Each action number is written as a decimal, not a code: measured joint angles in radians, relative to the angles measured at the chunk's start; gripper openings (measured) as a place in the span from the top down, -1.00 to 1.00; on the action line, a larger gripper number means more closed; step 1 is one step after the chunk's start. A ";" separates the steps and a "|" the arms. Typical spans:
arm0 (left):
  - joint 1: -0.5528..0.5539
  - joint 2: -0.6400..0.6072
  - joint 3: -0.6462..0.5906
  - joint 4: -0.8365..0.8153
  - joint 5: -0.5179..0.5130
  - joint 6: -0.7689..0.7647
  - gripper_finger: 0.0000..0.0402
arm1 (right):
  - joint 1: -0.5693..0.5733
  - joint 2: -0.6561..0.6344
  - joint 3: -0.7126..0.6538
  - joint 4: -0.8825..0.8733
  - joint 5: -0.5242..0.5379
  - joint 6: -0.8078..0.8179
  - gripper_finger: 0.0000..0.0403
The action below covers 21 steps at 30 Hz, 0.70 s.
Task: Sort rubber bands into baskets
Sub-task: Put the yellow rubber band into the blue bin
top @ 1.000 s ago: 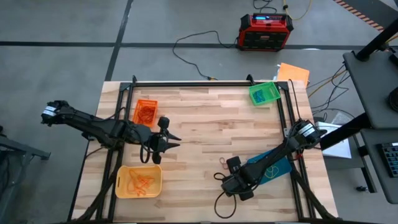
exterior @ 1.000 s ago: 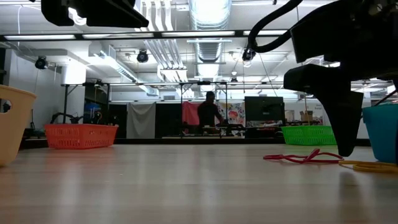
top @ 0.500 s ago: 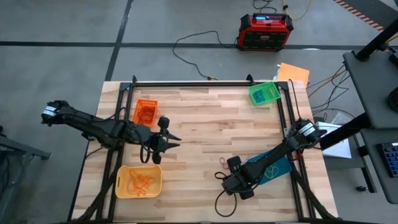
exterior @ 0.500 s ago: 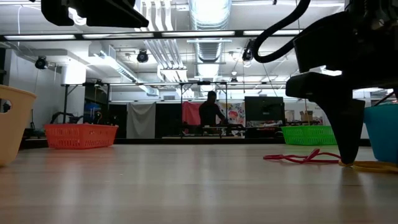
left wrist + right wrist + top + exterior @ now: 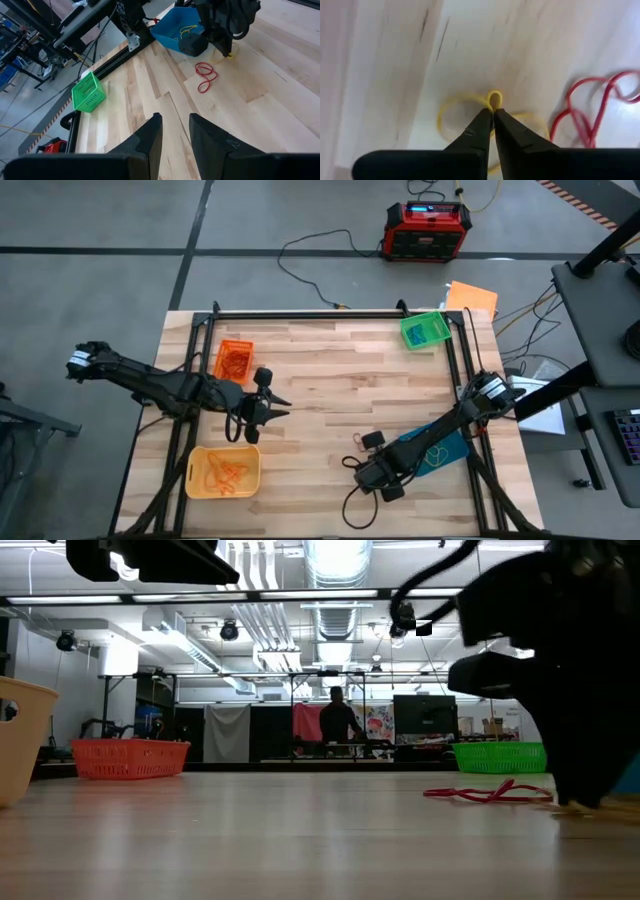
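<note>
Right gripper pinches yellow rubber band on wooden table.
Blue basket sits at the table's right edge, just beside; red bands near; middle open; left gripper hovers slightly parted, holding nothing.

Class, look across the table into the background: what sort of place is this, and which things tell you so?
Probably a robotics lab or workshop: exposed ceiling pipes, a person at a distant workbench, and a bare concrete floor around the wooden table.

Wooden bench is carrying orange basket, green basket, blue basket, yellow basket; red rubber bands and yellow band are lying on it.
</note>
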State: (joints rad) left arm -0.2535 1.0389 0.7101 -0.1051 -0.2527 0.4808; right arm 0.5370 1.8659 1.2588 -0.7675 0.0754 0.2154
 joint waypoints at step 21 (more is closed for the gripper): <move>0.000 0.000 0.000 0.003 0.000 0.000 0.59 | -0.017 -0.113 0.295 -0.446 0.088 0.185 0.96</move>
State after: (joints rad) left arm -0.2531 1.0393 0.7101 -0.1022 -0.2527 0.4808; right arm 0.5203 1.7533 1.5543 -1.2133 0.1630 0.4008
